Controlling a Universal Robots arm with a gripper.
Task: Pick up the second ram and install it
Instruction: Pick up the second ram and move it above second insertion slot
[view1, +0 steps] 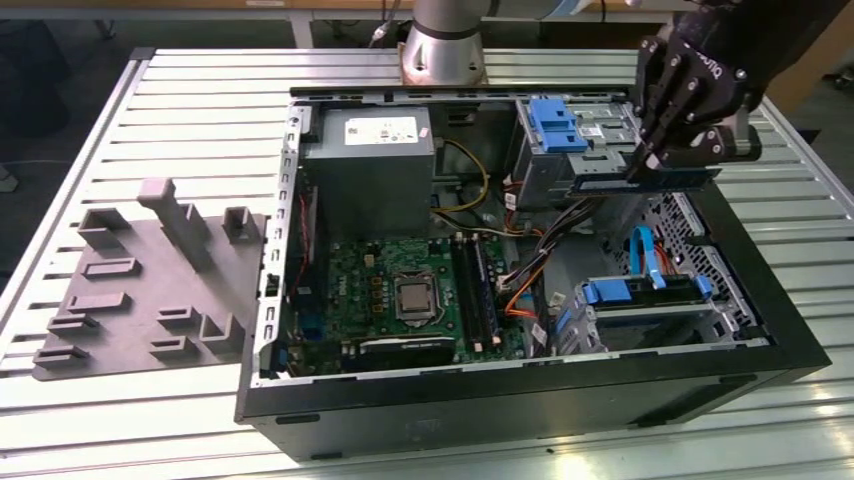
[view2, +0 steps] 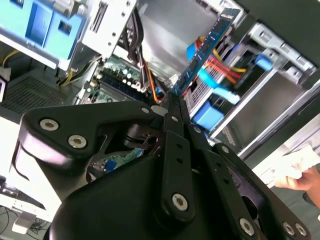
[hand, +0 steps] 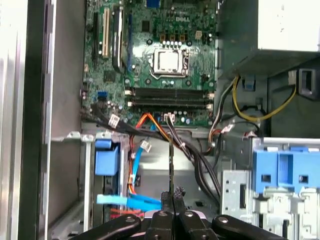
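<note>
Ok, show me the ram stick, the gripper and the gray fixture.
second ram (view2: 203, 50): second wrist view, middle of the board.
gripper (view2: 171, 100): second wrist view, between its fingertips.
gray fixture (view1: 144, 300): exterior view, flat base.

Second ram: thin bluish-green stick, one end clamped in pincer, above open case.

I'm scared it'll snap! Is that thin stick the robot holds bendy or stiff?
Probably stiff: the second ram sticks straight out from the jaws without drooping. Likely light, being so thin. Probably fragile if twisted, with small chips along it.
</note>
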